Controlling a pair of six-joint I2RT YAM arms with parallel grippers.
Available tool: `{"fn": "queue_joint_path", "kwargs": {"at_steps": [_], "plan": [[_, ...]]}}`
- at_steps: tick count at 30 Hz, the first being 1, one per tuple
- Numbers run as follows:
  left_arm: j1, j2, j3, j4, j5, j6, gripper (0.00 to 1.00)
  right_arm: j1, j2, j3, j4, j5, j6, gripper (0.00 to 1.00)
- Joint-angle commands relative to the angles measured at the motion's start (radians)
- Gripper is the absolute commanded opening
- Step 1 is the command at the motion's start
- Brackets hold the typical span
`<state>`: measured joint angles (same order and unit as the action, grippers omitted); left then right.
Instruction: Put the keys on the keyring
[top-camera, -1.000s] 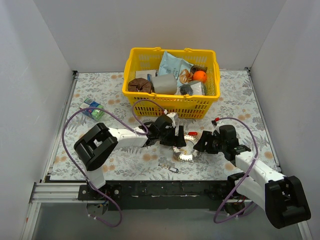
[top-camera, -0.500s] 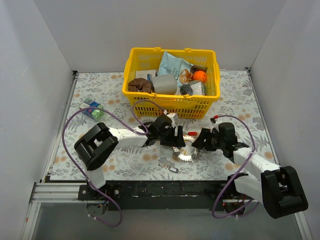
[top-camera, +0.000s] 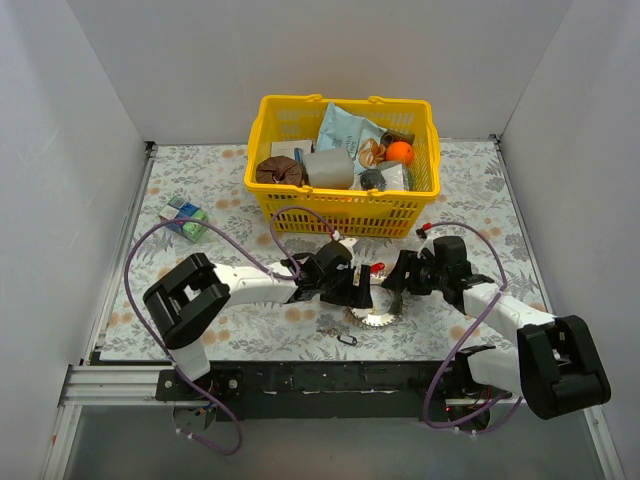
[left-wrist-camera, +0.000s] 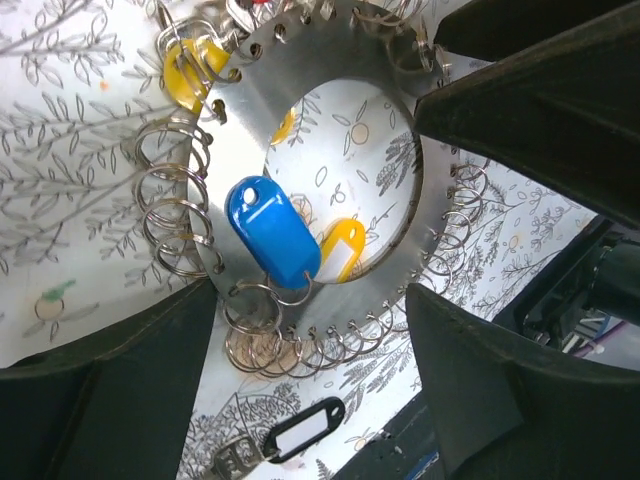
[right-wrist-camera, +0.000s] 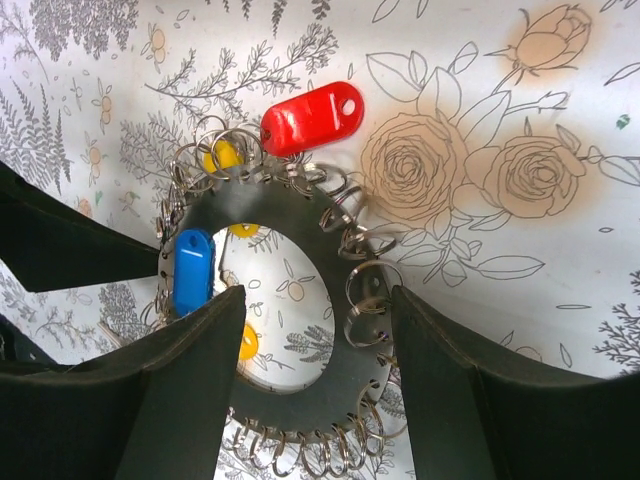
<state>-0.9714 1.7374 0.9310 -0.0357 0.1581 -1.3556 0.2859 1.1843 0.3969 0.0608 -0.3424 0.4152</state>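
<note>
The keyring (left-wrist-camera: 375, 60), a flat silvery disc fringed with small split rings, lies on the floral cloth between both grippers and also shows in the top view (top-camera: 372, 314). A blue-headed key (left-wrist-camera: 272, 232), a yellow one (left-wrist-camera: 342, 250) and another yellow one (left-wrist-camera: 190, 75) hang on it. A red-headed key (right-wrist-camera: 312, 118) lies at its far rim. A key with a black tag (left-wrist-camera: 300, 432) lies loose near the front edge. My left gripper (left-wrist-camera: 312, 300) is open, with the ring's near rim between its tips. My right gripper (right-wrist-camera: 318, 300) is open and straddles the ring's band (right-wrist-camera: 300, 405).
A yellow basket (top-camera: 340, 207) full of groceries stands at the back centre. A small blue-green packet (top-camera: 187, 220) lies at the left. Purple cables loop over both arms. White walls close in the sides, and the table's black front rail runs just in front of the loose key.
The left gripper has moved slightly toward the near edge and the right gripper has moved slightly toward the back. The keyring has shifted a little nearer.
</note>
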Motion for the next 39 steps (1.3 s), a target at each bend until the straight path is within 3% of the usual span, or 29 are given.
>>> {"fn": "queue_joint_path", "kwargs": {"at_steps": [1, 4, 10, 18, 23, 39], "plan": [[-0.032, -0.073, -0.024, -0.168, -0.223, 0.006, 0.78, 0.010, -0.044, 0.040, -0.009, -0.026, -0.024, 0.68], [-0.032, -0.150, -0.031, -0.185, -0.326, 0.015, 0.80, 0.010, -0.067, 0.054, -0.041, 0.009, -0.047, 0.68], [-0.017, -0.252, -0.032, -0.164, -0.368, 0.042, 0.83, 0.010, -0.106, 0.083, -0.087, 0.046, -0.081, 0.68], [0.034, -0.231, -0.040, -0.102, -0.224, 0.061, 0.81, 0.010, -0.095, 0.089, -0.099, 0.052, -0.095, 0.68], [0.034, -0.207, -0.018, -0.072, -0.209, 0.076, 0.77, 0.010, -0.089, 0.085, -0.111, 0.057, -0.096, 0.68], [0.036, -0.059, 0.104, -0.032, -0.094, 0.165, 0.73, 0.015, -0.138, -0.093, -0.076, -0.066, -0.010, 0.64]]}}
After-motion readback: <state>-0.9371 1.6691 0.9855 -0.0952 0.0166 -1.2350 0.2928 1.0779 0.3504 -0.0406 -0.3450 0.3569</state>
